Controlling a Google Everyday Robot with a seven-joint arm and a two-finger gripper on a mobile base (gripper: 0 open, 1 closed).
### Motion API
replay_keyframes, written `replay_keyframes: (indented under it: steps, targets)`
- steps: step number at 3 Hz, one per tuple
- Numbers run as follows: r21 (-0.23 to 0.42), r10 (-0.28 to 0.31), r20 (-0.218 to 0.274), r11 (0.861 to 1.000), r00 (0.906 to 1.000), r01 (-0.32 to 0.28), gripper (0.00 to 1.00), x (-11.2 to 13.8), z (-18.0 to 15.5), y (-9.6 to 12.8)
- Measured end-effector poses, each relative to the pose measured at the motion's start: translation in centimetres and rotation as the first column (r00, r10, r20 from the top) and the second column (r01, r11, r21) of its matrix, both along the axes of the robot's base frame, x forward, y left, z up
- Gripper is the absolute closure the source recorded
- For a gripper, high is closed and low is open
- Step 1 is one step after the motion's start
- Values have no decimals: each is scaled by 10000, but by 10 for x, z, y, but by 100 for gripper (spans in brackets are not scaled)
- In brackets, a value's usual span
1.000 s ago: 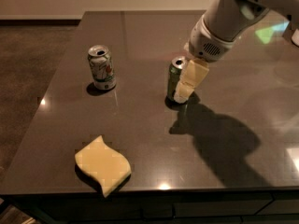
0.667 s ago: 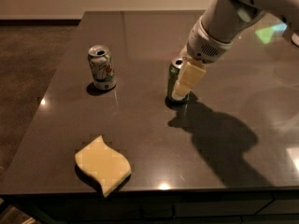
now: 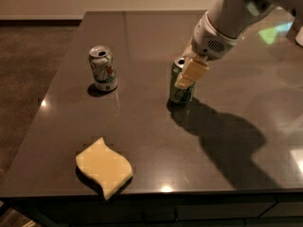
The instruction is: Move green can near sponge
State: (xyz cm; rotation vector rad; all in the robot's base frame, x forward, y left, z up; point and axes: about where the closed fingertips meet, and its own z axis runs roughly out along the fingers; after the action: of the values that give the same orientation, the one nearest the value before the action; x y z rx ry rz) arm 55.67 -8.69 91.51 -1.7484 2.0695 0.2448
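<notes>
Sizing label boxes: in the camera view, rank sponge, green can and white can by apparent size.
1. sponge: largest, though nearest the camera.
2. white can and green can look alike; the gripper, at the green can's top, covers part of it.

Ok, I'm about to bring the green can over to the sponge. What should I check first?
1. Gripper at the green can: ok, it sits against the can's upper part.
2. Green can upright on the table: ok.
3. Firm hold on the can: cannot tell.
4. Sponge in view, lying flat near the table's front left edge: ok.
5. White can off the straight line from green can to sponge: ok, it stands further back on the left.
</notes>
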Motion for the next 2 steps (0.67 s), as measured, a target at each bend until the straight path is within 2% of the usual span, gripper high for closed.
replay_keyframes:
  steps: [1, 2]
  targets:
    - [385, 794, -186, 9962, 9967, -786, 88, -26, 18, 11]
    - [590, 1492, -72, 9871, 9888, -1486, 100, -55, 30, 22]
